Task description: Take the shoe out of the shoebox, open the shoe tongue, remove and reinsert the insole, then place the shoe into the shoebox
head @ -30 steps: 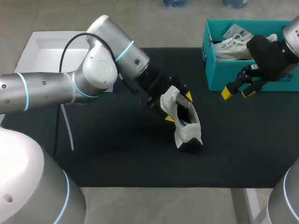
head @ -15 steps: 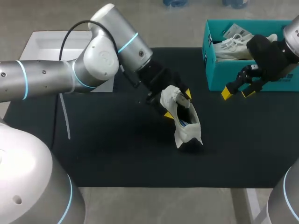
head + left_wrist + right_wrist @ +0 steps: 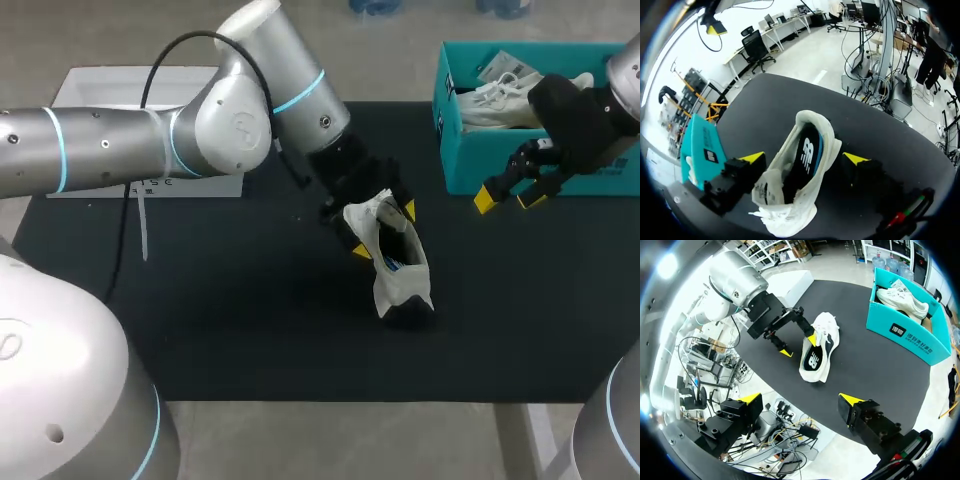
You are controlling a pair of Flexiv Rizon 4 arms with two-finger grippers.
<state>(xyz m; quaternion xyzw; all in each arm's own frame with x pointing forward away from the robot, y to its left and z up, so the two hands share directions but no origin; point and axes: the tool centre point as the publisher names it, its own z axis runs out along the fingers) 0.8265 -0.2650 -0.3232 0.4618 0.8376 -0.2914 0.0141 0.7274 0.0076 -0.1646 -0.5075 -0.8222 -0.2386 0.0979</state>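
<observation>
left tool (image 3: 383,229): released. its fingers (image 3: 752,158) are spread wide and straddle the tongue part of the white shoe (image 3: 398,270). in the left wrist view one finger lies against the shoe's upper, and the other stands just beside the opposite side without a firm grip. the left arm comes in from the left and reaches past the middle of the black bench mat (image 3: 250,320).

shoe: rests on the mat near its middle, well apart from the shoebox (image 3: 500,170). the opening is turned toward the left wrist camera, and the dark insole (image 3: 807,160) shows inside it. the dark heel end points away from the left tool.

right tool (image 3: 508,198): released and holding nothing. its yellow tips are spread apart. it hangs over the mat just in front of the shoebox's near wall.

shoebox: teal, lid off, at the far right of the mat. a second white shoe (image 3: 495,100) lies inside it.
</observation>
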